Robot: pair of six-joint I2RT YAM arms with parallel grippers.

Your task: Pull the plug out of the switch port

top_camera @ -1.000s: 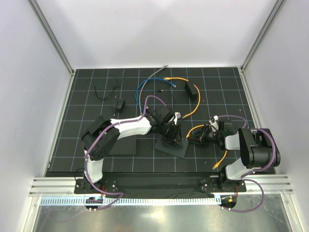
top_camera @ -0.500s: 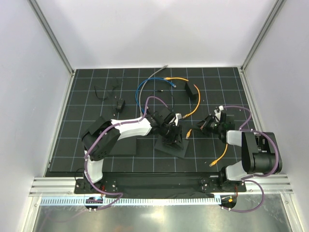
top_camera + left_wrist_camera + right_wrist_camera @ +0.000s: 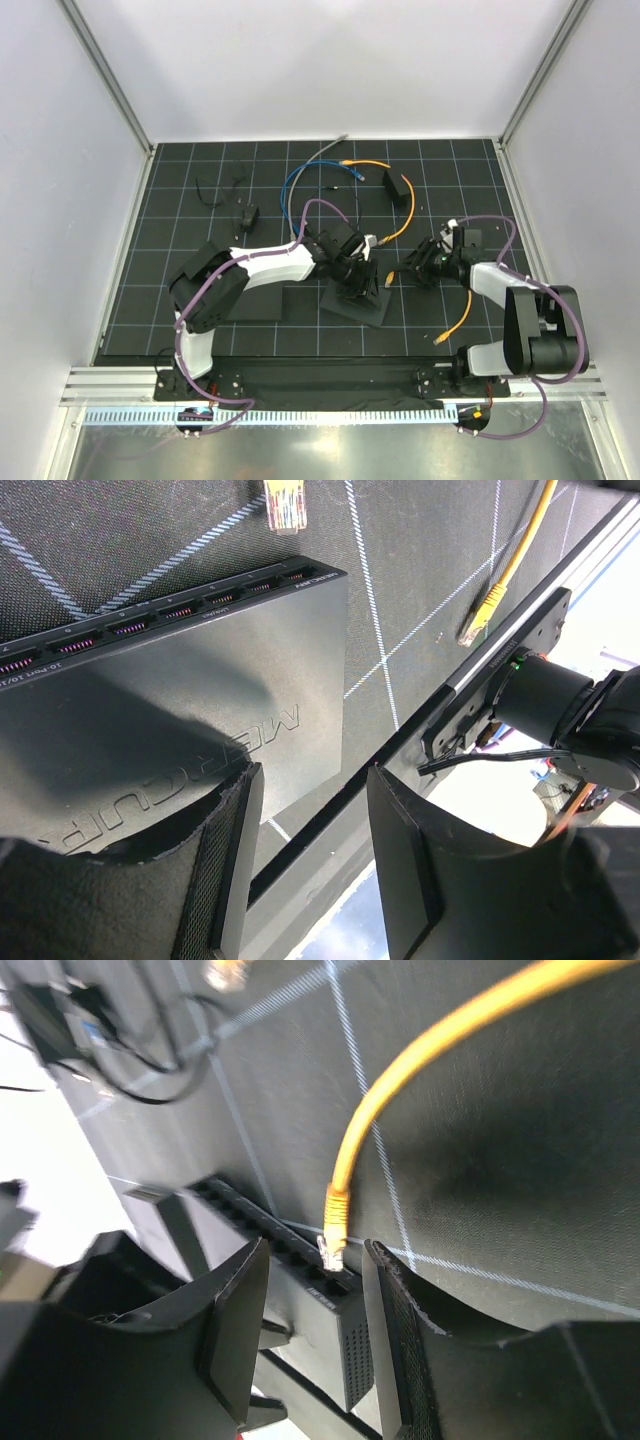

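Right hand (image 3: 316,1246) is seen with its fingers spread apart, nothing clamped. The plug (image 3: 331,1248) is framed in the gap beyond the two fingertips and isn't touched by either one, as far as can be made out. Its tip is pointed at the end switch port (image 3: 336,1280). In the left wrist view a clear strip of mat is shown between plug and port, so it's out of the socket and lying just in front of it. The yellow cable (image 3: 430,1045) is curved up and away from the plug across the bench (image 3: 450,200).

Left hand (image 3: 312,775) is held apart too. One finger (image 3: 225,870) is parked over the top of the switch (image 3: 190,670), near its corner, and the other is hung past the switch's edge over the mat. Whether the lid is actually pressed can't be told. The port row is faced away from this hand.

Further out, the cable's far connector (image 3: 480,612) is laid on the mat close to the bench's near edge. A blue cable (image 3: 287,180) and a grey cable (image 3: 328,148) are seen toward the back, well apart from the switch.
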